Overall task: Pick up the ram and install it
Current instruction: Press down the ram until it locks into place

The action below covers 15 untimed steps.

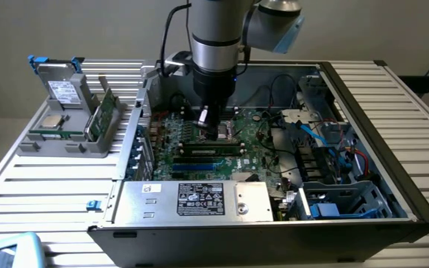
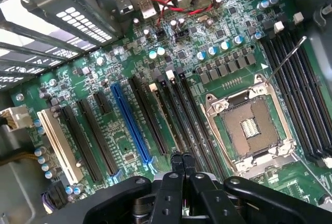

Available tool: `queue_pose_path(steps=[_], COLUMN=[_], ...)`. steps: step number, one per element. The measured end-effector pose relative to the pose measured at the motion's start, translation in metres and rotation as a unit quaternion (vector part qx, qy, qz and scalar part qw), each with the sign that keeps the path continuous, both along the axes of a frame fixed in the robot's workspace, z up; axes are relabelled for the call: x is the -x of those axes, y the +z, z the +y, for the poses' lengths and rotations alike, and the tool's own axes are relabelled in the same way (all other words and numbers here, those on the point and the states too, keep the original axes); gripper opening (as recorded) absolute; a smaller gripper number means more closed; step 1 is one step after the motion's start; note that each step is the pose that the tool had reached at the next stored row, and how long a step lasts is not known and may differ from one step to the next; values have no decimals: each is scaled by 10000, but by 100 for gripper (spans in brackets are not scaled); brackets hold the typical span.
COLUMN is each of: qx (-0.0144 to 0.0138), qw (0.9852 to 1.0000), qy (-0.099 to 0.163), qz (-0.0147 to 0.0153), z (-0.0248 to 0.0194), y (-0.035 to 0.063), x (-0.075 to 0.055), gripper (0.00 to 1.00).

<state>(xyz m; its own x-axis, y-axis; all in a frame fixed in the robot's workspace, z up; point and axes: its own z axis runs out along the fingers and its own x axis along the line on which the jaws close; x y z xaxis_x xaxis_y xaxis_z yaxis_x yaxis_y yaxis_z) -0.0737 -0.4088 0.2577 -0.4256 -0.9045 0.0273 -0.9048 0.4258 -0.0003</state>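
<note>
1. While your gripper [image 2: 182, 161] hovers pressed together and empty above the motherboard [image 2: 218, 73], nothing is gripped.
2. Your ram [image 1: 107, 111] stands upright in the grey holder [image 1: 64, 146], well apart, edge exposed for grasping.

The scene is taken in by the exterior view from above and some way off, looking down at a slant on the slatted worktop [image 1: 43, 184] and the whole open computer case [image 1: 393, 167], with the arm [image 1: 216, 39] coming down from the upper edge. By the wrist view, the motherboard [image 2: 228, 73] is seen from close above, past the shut tool [image 2: 181, 167]. The motherboard [image 1: 252, 139] inside the case is shared by both views.
</note>
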Motion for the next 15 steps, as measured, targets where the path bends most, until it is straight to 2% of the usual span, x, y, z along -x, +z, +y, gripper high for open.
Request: queue_pose_path(steps=[7,11,15], qx=[0,0,0], qw=[9989,9975,9953], qy=[-459,-711,-967], qz=[0,-4,-8], z=[0,0,0], y=[0,0,0], x=[0,0,0], gripper=[11,11,11])
